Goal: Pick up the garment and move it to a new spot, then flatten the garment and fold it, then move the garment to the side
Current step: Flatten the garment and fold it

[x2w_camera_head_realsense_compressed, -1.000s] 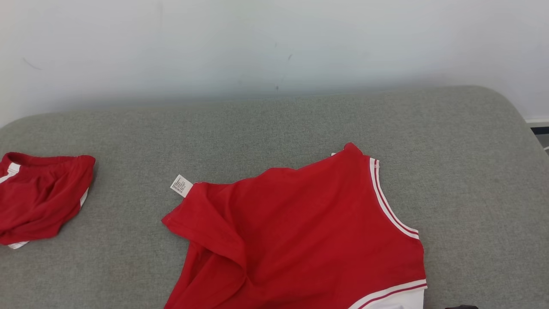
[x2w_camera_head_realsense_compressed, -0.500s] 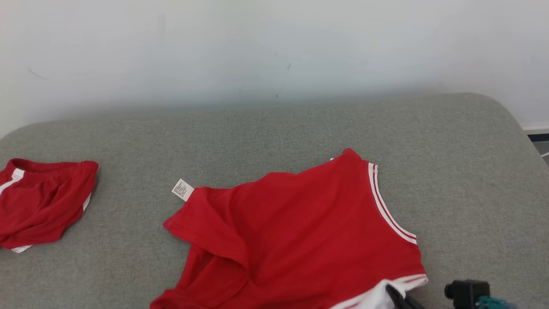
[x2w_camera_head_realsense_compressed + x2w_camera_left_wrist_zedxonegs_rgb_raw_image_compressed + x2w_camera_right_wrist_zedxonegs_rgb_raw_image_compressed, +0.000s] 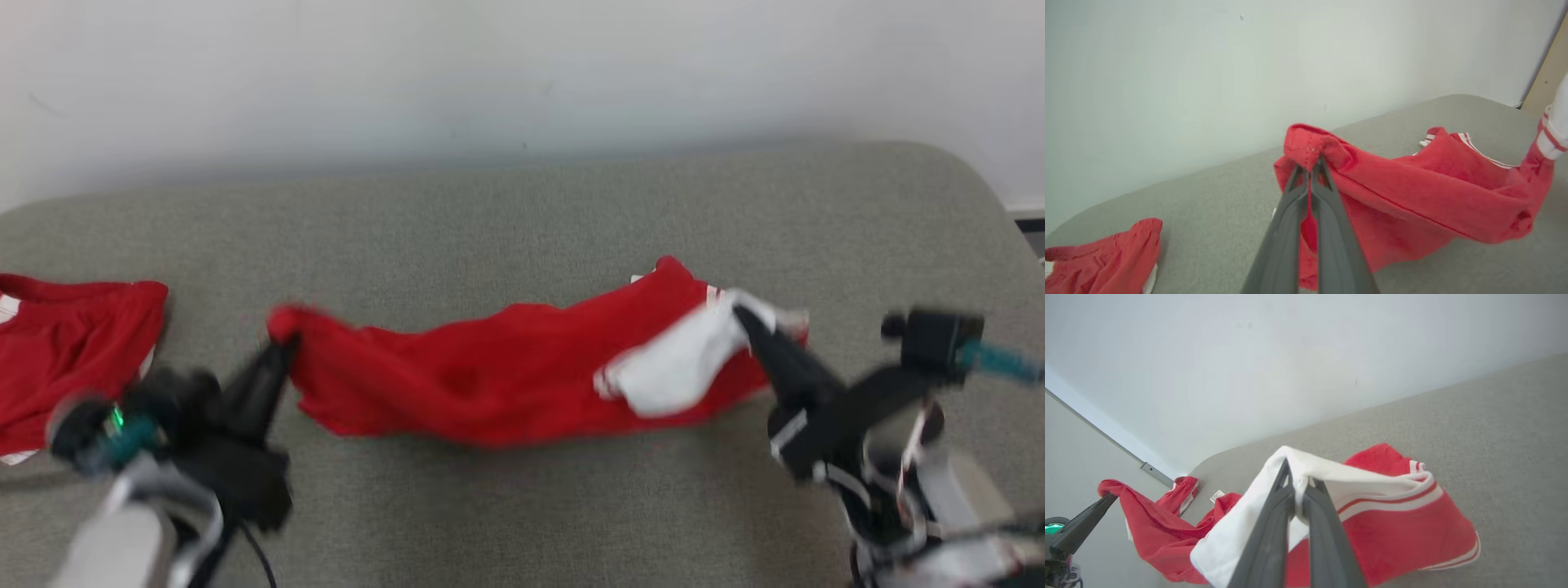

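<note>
At the left gripper (image 3: 284, 345), fingers pressed together on a red hem corner of the garment (image 3: 490, 380). At the right gripper (image 3: 741, 314), fingers likewise closed, pinching the white-lined striped edge. Between the two sets of fingertips, garment slung and sagging, lower folds on the grey cushion (image 3: 522, 220), one striped fold lying just beyond the right gripper. Outboard of the left gripper, apart from its fingers, a second red garment (image 3: 77, 351) lying on the cushion.
</note>
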You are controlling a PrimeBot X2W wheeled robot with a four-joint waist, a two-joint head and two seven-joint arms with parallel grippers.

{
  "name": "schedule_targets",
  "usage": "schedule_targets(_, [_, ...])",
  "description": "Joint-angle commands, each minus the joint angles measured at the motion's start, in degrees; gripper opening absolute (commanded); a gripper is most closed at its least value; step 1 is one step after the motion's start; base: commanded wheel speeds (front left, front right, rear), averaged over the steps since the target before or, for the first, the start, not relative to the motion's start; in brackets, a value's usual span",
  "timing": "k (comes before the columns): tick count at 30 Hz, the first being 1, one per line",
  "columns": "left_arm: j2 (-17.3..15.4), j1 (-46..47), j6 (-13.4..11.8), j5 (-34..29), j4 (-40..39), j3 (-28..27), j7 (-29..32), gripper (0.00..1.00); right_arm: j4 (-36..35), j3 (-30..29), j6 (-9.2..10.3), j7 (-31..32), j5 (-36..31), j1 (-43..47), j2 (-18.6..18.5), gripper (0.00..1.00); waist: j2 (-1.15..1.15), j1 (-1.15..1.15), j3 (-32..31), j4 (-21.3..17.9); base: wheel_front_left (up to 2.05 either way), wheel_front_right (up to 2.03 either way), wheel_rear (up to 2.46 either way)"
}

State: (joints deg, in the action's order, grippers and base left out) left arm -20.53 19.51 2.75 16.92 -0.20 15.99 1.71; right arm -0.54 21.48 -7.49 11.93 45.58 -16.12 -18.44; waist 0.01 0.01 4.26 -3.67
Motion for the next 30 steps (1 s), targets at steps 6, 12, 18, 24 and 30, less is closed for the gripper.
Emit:
schedule_targets(6, [-3.9, 19.1, 3.7, 1.5, 5.7, 0.2, 5.4, 0.0, 11.0, -1.7, 0.0, 2.0, 4.0, -20.4, 3.6, 0.0, -0.01, -0.01, 7.3, -1.0, 0.0, 0.0, 0.0])
schedule_targets(12, [-5.2, 38.8, 4.5, 4.3, 14.8, 2.7, 8.8, 0.0, 24.7, -4.3, 0.0, 4.5, 6.4, -41.1, 5.9, 0.0, -0.01, -0.01, 12.6, -0.7, 0.0, 0.0, 0.0])
schedule_targets(18, [-4.0, 55.5, 4.6, 7.6, 25.6, 2.8, 10.3, 0.0, 38.7, -8.4, -0.01, 4.2, 6.9, -60.1, 8.7, 0.0, -0.01, -0.01, 15.0, -1.5, 0.0, 0.0, 0.0])
schedule_targets(24, [-2.6, 69.0, 4.6, 8.1, 34.7, 2.3, 10.6, 0.0, 51.1, -10.9, -0.01, 1.3, 4.7, -76.6, 10.7, 0.0, -0.01, -0.01, 14.9, -3.0, 0.0, 0.0, 0.0])
schedule_targets(30, [-0.7, 78.6, 4.6, 7.2, 40.3, 3.3, 8.0, 0.0, 57.4, -9.3, -0.01, -3.3, 0.4, -87.2, 10.1, 0.0, -0.01, -0.01, 15.1, -4.0, 0.0, 0.0, 0.0])
